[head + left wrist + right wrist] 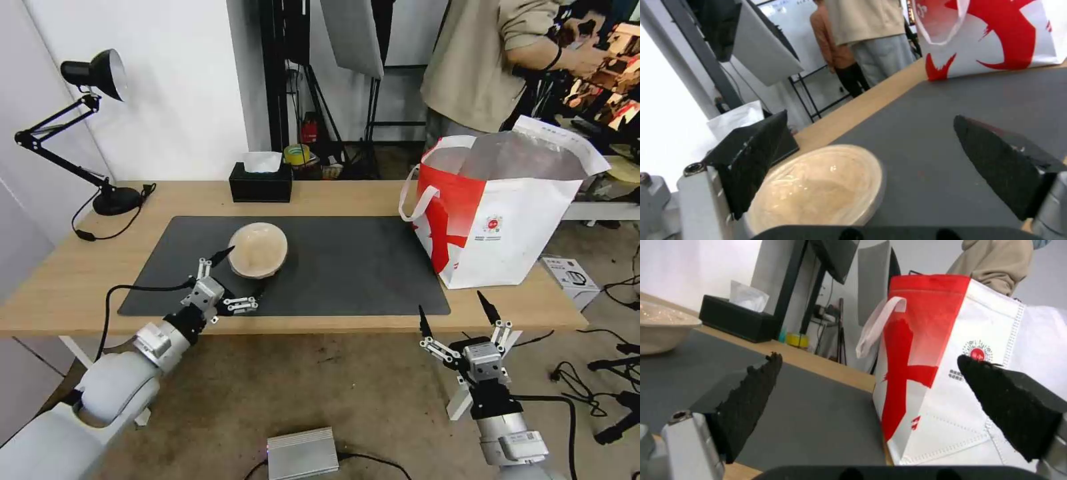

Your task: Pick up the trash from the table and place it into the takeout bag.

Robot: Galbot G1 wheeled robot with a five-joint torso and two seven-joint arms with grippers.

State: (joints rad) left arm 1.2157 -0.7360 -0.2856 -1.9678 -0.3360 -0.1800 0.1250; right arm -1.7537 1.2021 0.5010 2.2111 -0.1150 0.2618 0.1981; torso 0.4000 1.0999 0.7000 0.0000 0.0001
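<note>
Even, bright indoor light; shadows soft. White wall (666,126) washes out in the left wrist view. Small glints on the clear-lidded container (818,190). Near fingers (746,406) slightly soft. Head view bows at the edges.

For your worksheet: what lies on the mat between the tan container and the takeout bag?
Nothing: in the head view, bare grey mat runs from the container to the bag.

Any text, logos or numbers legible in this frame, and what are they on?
No text can be read.
takeout bag: small round red logo with lines of print under it, too small and blurred to read.
white box on the floor beside the table: a printed picture, no legible words.
</note>
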